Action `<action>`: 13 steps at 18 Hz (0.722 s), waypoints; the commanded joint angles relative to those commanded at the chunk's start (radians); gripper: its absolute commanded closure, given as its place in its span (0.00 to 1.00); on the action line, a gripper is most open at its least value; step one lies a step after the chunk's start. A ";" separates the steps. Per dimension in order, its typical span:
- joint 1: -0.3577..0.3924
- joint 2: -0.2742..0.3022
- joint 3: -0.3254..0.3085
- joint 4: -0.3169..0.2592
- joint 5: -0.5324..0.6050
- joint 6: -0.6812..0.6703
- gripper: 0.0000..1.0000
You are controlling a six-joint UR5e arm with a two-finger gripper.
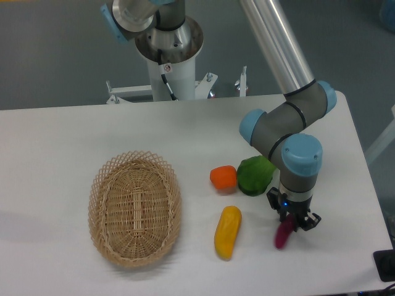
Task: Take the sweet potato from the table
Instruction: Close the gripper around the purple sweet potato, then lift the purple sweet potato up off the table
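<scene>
Reaching straight down at lower right of frame, the gripper (290,225) has its fingers clamped on the sweet potato (282,235), which sits tilted at the table (55,142) surface. Green vegetable (254,175) is just behind the wrist; yellow vegetable (227,232) lies left, apart; table's right edge is near.

Bright even overhead light, soft shadows, sharp focus

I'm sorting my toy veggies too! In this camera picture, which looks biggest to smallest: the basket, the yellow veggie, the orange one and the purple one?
1. The wicker basket, by far the largest.
2. The yellow vegetable.
3. The orange vegetable, shorter but rounder than the yellow, so it's close.
4. The sweet potato looks smallest, though the gripper hides its top.
</scene>
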 joint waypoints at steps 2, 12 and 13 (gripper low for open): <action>0.000 0.002 0.002 0.000 0.002 0.000 0.73; 0.008 0.182 -0.003 -0.131 -0.027 -0.011 0.75; 0.003 0.217 -0.003 -0.177 -0.050 -0.014 0.75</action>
